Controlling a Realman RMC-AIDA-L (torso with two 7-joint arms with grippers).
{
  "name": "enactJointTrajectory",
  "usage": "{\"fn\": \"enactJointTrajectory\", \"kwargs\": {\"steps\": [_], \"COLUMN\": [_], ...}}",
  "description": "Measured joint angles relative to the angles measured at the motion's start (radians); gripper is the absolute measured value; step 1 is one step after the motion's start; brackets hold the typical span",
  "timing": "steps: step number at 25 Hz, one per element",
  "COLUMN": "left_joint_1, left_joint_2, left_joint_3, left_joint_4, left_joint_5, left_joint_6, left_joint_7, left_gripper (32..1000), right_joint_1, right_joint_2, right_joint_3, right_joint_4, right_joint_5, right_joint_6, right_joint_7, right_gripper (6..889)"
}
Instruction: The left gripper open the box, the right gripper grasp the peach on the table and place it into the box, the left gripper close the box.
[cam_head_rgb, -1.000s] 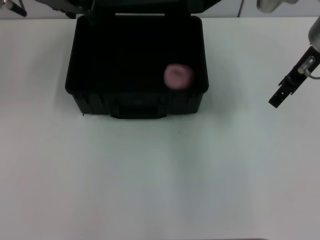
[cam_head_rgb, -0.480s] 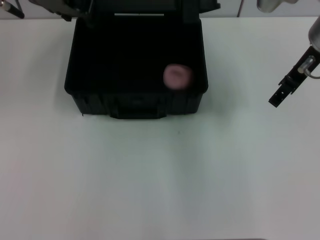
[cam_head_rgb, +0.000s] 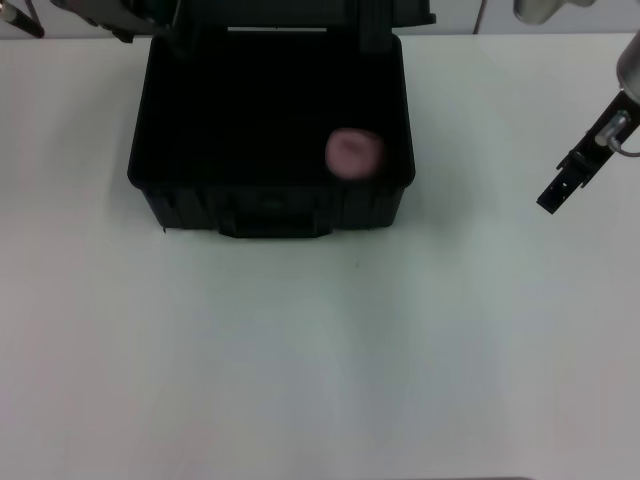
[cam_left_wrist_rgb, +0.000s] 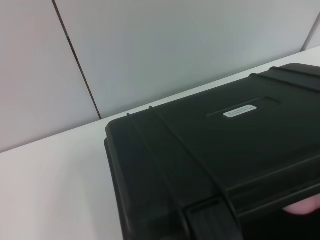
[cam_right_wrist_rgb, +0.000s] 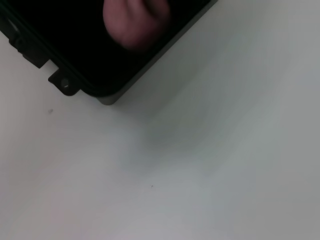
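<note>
One peach (cam_head_rgb: 355, 153) lies inside the open box (cam_head_rgb: 270, 210), near its right wall. Its raised lid (cam_left_wrist_rgb: 210, 145) looks stiff and fairly heavy, best taken at its far edge. Whether the left gripper (cam_head_rgb: 20, 17) and right gripper (cam_head_rgb: 560, 190) are clenched, I cannot tell.

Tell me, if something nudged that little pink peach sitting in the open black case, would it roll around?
Probably yes. The peach looks round and lies loose on the floor of the box, so a nudge would likely set it rolling. It could not go far, since it already sits near the right-hand wall. It looks small, so it is probably light.
</note>
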Motion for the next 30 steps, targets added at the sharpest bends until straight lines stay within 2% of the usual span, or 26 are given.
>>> {"fn": "enactJointTrajectory", "kwargs": {"steps": [4, 9, 20, 30], "left_joint_1": [0.001, 0.002, 0.002, -0.001], "left_joint_2": [0.0002, 0.0005, 0.0009, 0.0008], "left_joint_3": [0.0, 0.0, 0.0, 0.0], "left_joint_4": [0.0, 0.0, 0.001, 0.002], "left_joint_5": [0.0, 0.013, 0.036, 0.049], "left_joint_6": [0.0, -0.003, -0.019, -0.025], "left_joint_7": [0.0, -0.002, -0.003, -0.001], "left_gripper": [583, 804, 865, 865], "right_joint_1": [0.0, -0.001, -0.002, -0.002], "right_joint_2": [0.0, 0.0, -0.001, -0.002], "right_joint_3": [0.0, 0.0, 0.0, 0.0], "right_joint_4": [0.0, 0.0, 0.001, 0.002], "right_joint_5": [0.0, 0.0, 0.0, 0.0], "right_joint_6": [0.0, 0.001, 0.001, 0.001], "right_joint_7": [0.0, 0.0, 0.0, 0.0], "right_gripper": [866, 866, 866, 866]}}
